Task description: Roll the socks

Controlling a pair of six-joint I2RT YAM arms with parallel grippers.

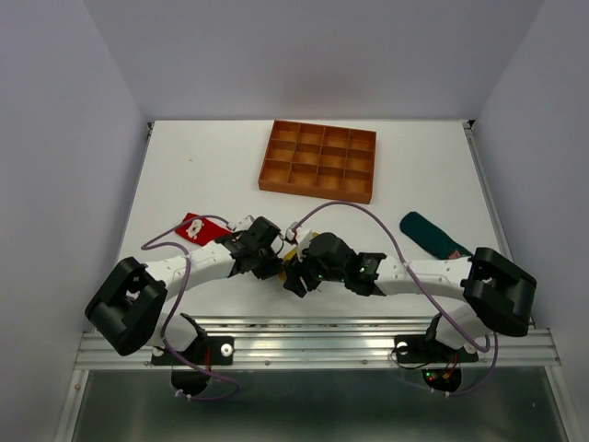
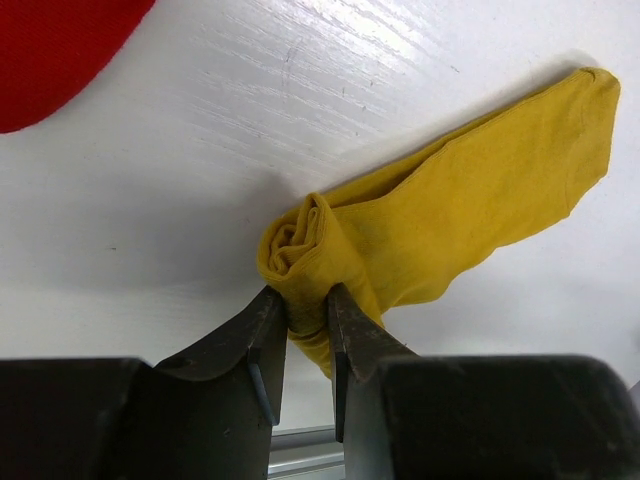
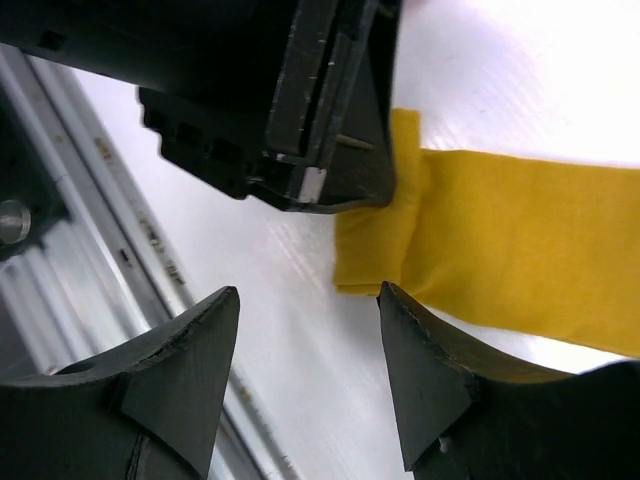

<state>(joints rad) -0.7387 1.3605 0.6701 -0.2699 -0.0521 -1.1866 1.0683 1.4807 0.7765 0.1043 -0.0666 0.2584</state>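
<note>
The yellow sock (image 2: pixel 450 210) lies on the white table (image 2: pixel 200 180) near its front edge, 1 end wound into a tight coil, the rest flat and creased. The left gripper (image 2: pixel 307 300) has its jaws clenched on that coil. The right gripper (image 3: pixel 308 295) holds nothing, its jaws spread just beside the sock. From above, both wrists hide nearly all of it. In the left wrist view its long axis runs from the coil up-right to the free end.

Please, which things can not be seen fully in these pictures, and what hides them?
- Yellow sock: top view, nearly all hidden under the left claw and right claw; right wrist view, cut off by the right edge.
- Red sock: top view, partly covered by the left arm; left wrist view, only a corner.
- Teal sock: top view, near end behind the right arm.
</note>
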